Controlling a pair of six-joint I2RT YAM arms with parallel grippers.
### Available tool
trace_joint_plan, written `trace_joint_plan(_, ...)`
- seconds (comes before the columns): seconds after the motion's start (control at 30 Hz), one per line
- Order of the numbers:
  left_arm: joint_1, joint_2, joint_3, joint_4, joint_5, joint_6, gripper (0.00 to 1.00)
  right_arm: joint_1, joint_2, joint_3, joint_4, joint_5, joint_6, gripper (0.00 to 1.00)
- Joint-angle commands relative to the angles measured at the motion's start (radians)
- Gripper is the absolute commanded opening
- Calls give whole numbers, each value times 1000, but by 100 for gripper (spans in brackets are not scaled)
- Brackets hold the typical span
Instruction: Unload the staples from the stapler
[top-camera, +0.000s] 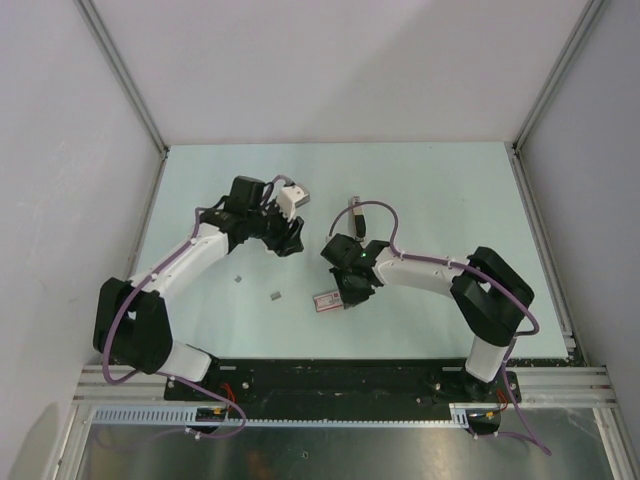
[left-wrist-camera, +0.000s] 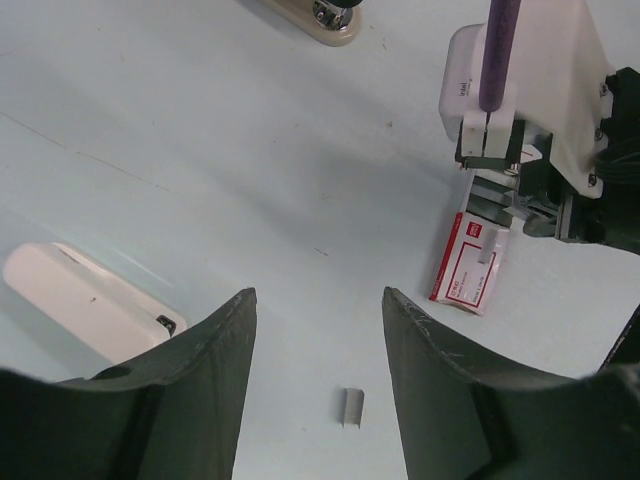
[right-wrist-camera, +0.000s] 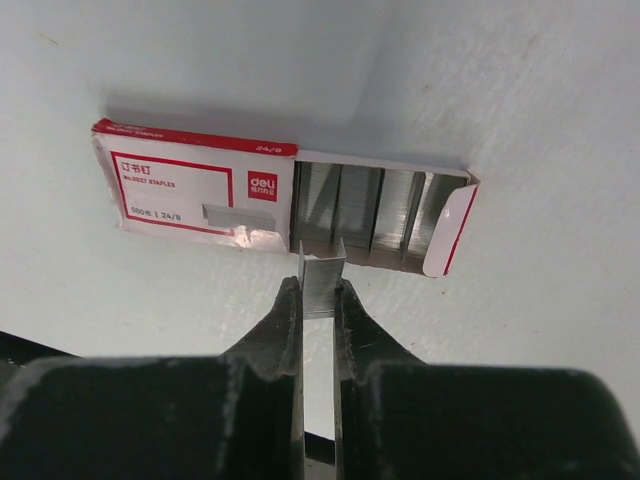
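Observation:
My right gripper (right-wrist-camera: 318, 290) is shut on a short grey strip of staples (right-wrist-camera: 322, 280) and holds it just in front of the open end of the red-and-white staple packet (right-wrist-camera: 200, 190); it is low over the packet in the top view (top-camera: 348, 292). My left gripper (left-wrist-camera: 318, 300) is open and empty above the table (top-camera: 288, 240). A loose staple strip (left-wrist-camera: 348, 405) lies on the table between its fingers. Two small staple bits lie on the table (top-camera: 238, 279) (top-camera: 275, 295). The stapler's white oblong shell (left-wrist-camera: 85, 300) lies beyond the left gripper. It is partly hidden in the top view.
The packet (top-camera: 325, 299) lies open with rows of staples inside (right-wrist-camera: 375, 215). A beige oblong end with a metal part (left-wrist-camera: 320, 15) is cut off by the top edge of the left wrist view. The right arm's wrist camera (left-wrist-camera: 520, 80) hangs over the packet (left-wrist-camera: 470, 262).

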Motion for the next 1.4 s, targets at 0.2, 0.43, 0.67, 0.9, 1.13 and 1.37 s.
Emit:
trace_joint_plan(0.2,17,-56,-13,8,48,6,58,4,36,72,-37,19,-24,14)
trace_joint_plan(0.43,20,-62,-16,8,48,9,58,-1,31,74,-36,14,-25,24)
trace_joint_plan(0.67,22,-69,-20,8,60,11,58,-3,16,81,-20,-15,-26,36)
trace_joint_plan(0.9,23,-70,-18,7,56,11,58,-7,-30,89,-30,-13,-20,37)
trace_joint_plan(1.13,22,-79,-13,7,47,12,59,-19,-141,83,-95,26,-17,27)
trace_joint_plan(1.37,24,-81,-10,7,48,11,59,-20,-186,-7,-81,-6,-14,2)
